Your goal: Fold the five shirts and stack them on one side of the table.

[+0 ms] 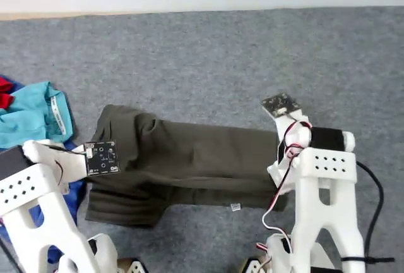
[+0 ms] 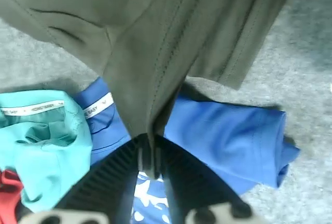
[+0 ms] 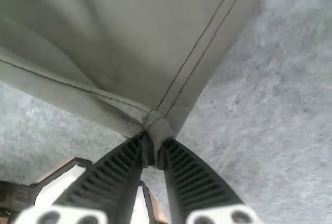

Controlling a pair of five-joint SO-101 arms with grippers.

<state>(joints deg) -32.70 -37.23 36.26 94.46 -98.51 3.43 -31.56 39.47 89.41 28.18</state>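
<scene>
The olive shirt [image 1: 189, 159] lies across the middle of the tabletop [image 1: 221, 52], with left fingers [image 2: 111, 175] and right fingers [image 3: 116, 175] each clamped on a thin pinch at its ends. Either pinch could slip under tension, or the left end could drag the blue shirt [image 2: 223, 136] beneath it.

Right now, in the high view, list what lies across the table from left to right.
red garment → turquoise shirt → olive shirt → right arm
</scene>
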